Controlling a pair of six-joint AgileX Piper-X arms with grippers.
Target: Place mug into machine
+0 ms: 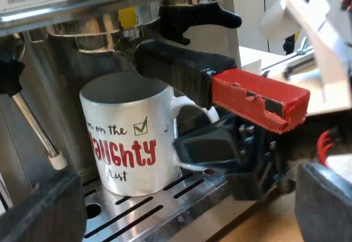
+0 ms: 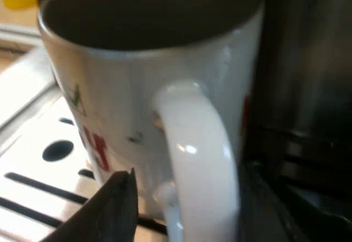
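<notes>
Straddling handle of mug point(image 2: 137, 82), right claw point(image 2: 190, 192) partly open, one finger point(image 2: 110, 212) clear

The left gripper point(image 1: 181, 217) has 2 thick fingers point(image 1: 38, 212), matte black with blunt, rounded edges; the right gripper point(image 1: 190, 146) is black too, an angular, faceted block; above it the right arm wears a smooth white shell point(image 1: 316, 38) of flat panels; close up, its finger point(image 2: 113, 209) is dull black, ending in a sharp corner.

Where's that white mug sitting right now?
In the left wrist view the mug stands on the machine's slotted drip tray, under the holder's red-ended handle, with the right end effector beside its loop.
</notes>
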